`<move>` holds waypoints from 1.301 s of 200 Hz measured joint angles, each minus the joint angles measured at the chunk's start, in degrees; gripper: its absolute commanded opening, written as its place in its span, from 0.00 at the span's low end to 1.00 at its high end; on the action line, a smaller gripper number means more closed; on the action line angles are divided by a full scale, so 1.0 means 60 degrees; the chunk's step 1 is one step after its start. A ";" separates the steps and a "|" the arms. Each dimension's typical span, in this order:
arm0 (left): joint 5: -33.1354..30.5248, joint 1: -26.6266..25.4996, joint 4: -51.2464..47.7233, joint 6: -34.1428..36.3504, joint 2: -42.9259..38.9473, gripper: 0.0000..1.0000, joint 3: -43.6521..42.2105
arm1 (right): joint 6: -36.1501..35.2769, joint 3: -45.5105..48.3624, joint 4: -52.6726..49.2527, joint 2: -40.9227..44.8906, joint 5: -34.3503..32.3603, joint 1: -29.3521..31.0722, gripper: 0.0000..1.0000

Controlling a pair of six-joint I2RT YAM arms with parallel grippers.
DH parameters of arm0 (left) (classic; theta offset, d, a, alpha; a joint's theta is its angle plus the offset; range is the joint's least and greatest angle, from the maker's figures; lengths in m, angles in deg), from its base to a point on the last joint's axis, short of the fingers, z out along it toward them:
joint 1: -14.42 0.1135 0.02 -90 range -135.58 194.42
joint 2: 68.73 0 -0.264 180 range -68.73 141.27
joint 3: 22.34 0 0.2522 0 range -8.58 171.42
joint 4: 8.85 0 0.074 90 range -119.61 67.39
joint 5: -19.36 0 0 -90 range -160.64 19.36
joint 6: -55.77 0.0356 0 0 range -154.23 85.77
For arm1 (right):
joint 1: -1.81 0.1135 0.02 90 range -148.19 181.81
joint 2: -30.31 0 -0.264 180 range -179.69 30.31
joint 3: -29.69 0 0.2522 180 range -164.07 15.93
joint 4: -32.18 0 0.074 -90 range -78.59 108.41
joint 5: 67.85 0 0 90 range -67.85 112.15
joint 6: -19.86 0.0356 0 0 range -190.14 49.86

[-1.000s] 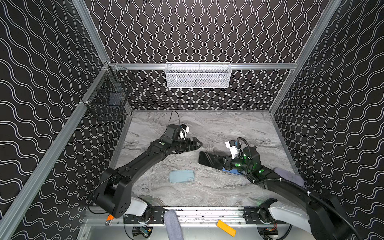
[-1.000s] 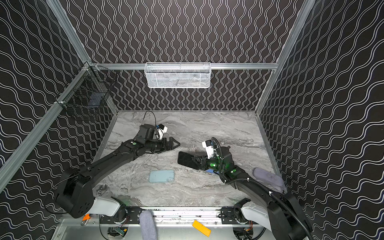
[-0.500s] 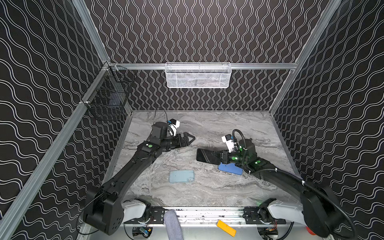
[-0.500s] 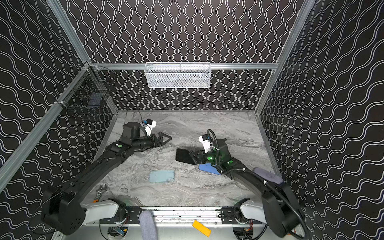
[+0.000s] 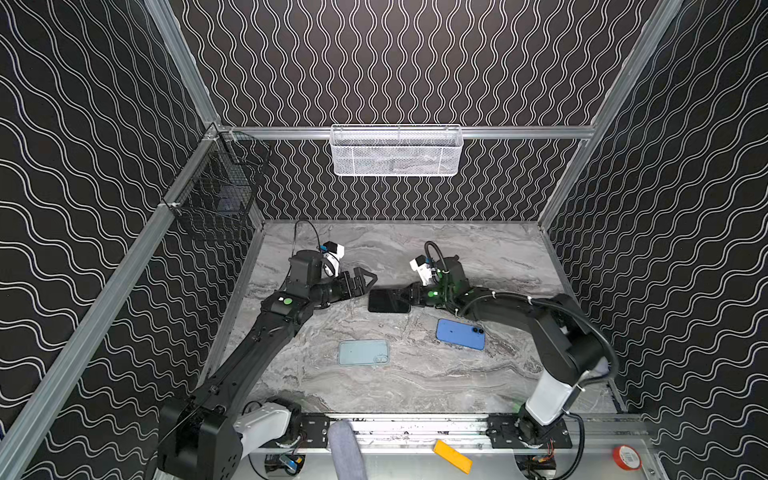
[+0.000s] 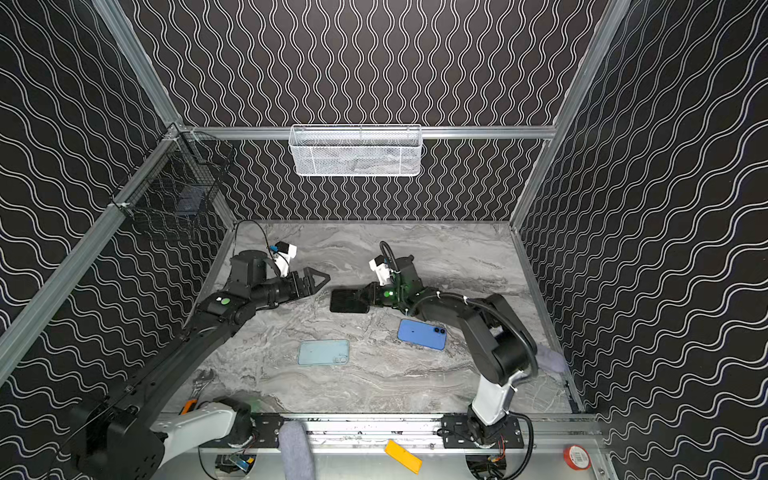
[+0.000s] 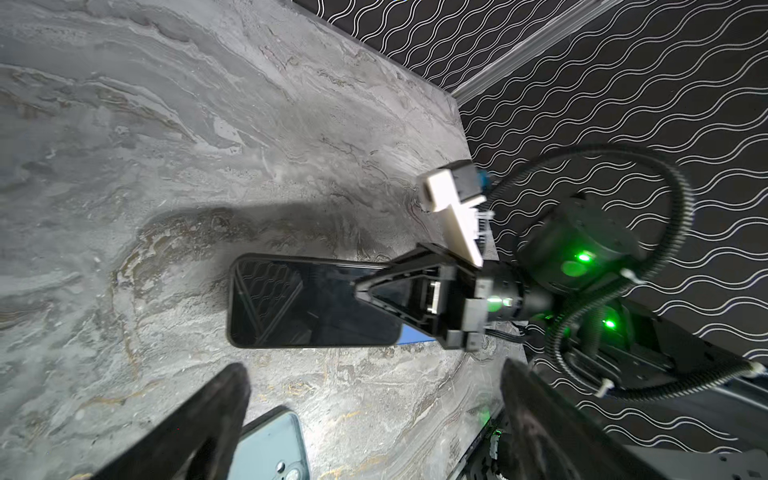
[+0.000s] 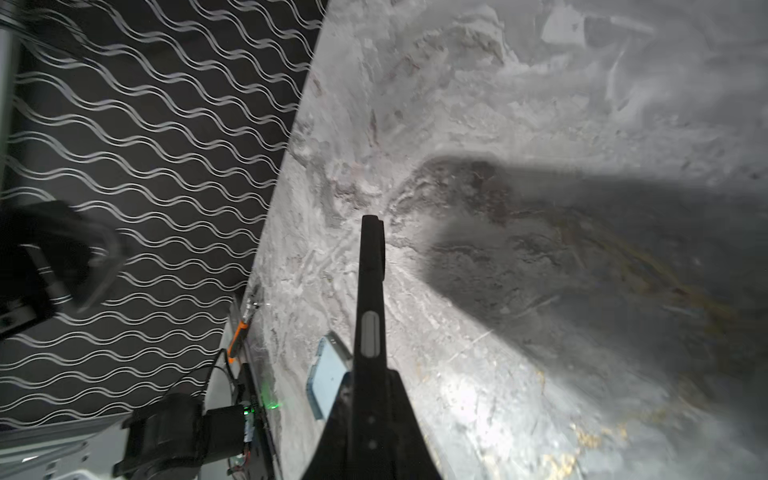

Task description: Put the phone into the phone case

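Nothing cased yet: right gripper (image 5: pixel 409 296) pinches the glossy black phone (image 5: pixel 386 300), mid-frame; pale blue translucent phone case (image 5: pixel 363 352) lies empty below. Left gripper (image 5: pixel 361 282) gapes wide, holding nothing.

3 black walls (image 5: pixel 415 62) with white wavy lines enclose a grey marbled tabletop (image 5: pixel 498 257). A white mesh basket (image 5: pixel 397 151) hangs on the back rail (image 5: pixel 519 133), a black wire basket (image 5: pixel 216 199) on the left.
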 measured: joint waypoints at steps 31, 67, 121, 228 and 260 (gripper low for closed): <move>0.0004 0.0007 0.0025 0.0000 0.0146 0.98 -0.0044 | -0.0157 -0.0397 -0.0175 -0.0601 -0.0186 0.0044 0.10; 0.0022 0.0011 0.0197 -0.0007 0.0353 0.99 -0.0076 | -0.0171 -0.0437 0.0204 -0.1024 -0.0113 0.0084 0.19; 0.0080 0.0011 0.0313 -0.0040 0.0521 0.98 -0.0160 | -0.0197 -0.0240 0.0200 -0.1275 -0.0375 0.0091 0.37; 0.0080 0.0015 0.0433 -0.0044 0.0499 0.98 -0.0313 | -0.0138 -0.0033 0.0011 -0.1162 -0.1934 0.0058 0.55; 0.0073 0.0018 0.0441 -0.0044 0.0477 0.98 -0.0317 | -0.0321 -0.0579 -0.0659 -0.1177 -0.3151 0.0055 0.62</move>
